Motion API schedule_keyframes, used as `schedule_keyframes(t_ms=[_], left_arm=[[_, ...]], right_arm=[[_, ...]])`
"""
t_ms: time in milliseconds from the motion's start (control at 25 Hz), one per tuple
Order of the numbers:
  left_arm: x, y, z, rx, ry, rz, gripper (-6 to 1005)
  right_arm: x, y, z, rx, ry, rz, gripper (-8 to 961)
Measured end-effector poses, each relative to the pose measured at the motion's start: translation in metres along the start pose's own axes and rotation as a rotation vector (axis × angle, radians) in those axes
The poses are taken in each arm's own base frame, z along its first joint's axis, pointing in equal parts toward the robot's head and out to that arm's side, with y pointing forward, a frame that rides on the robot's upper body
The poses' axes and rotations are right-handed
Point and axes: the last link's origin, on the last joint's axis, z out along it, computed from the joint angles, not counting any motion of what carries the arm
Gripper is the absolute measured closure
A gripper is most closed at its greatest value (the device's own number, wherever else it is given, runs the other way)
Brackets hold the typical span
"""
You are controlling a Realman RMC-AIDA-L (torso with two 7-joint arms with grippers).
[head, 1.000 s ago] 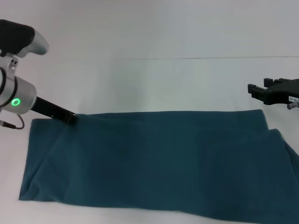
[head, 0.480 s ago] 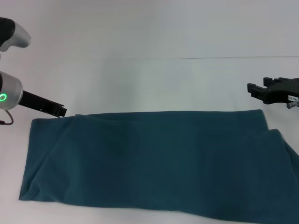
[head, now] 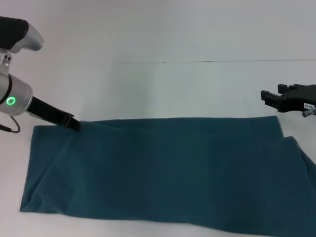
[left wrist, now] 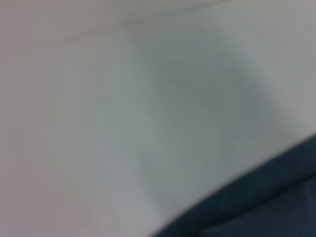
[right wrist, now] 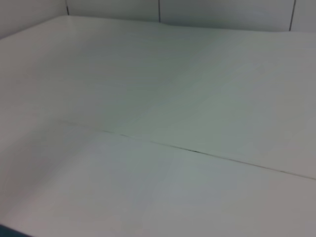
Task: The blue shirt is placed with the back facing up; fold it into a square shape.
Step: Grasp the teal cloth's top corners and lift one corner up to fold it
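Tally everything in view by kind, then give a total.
Shirt: 1
Pincers: 2, left pincer at the shirt's far left corner, right pincer above the table beyond its far right corner
Table: 1
Total: 4

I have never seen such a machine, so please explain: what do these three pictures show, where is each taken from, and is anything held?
This is a two-armed robot. The wide picture comes from its head, looking down at a white table. The blue shirt, folded into a long band, lies flat there. The left hand touches the shirt's far left corner; whether it grips is unclear. The right hand hovers off the cloth at the right, holding nothing. The other two pictures come from wrist cameras: the left shows table and shirt edge, the right mostly bare table.
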Motion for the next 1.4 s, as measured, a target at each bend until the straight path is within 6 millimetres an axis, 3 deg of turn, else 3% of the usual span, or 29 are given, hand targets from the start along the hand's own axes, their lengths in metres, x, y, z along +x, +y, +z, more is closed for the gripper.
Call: schedule_keyframes(t_ms=[80,320,400,640,1040,1400], left_arm=[[-0.002,-0.001,0.002,0.004,-0.021,-0.002,863],[-0.005,-0.003,0.006,0.014,-0.038,-0.003,632],[-0.007,-0.003,0.008,0.014,-0.043,-0.006,396],[-0.014,-0.003,0.014,0.004,-0.066,-0.008,173],[-0.015,0.001,0.017,-0.007,-0.069,0.017,91],[-0.018,0.008,0.023,-0.009,-0.096,0.057,95]], right_arm=[[0.002,-0.001,0.001,0.000,0.005,-0.003,436],[0.005,-0.001,0.003,-0.007,-0.006,0.003,435],[0.005,-0.001,0.004,-0.012,-0.013,0.005,435],[0.005,-0.001,0.004,-0.013,-0.017,0.004,435],[0.008,-0.002,0.003,-0.011,-0.012,0.007,435],[0.011,-0.002,0.003,-0.011,-0.006,0.014,436]])
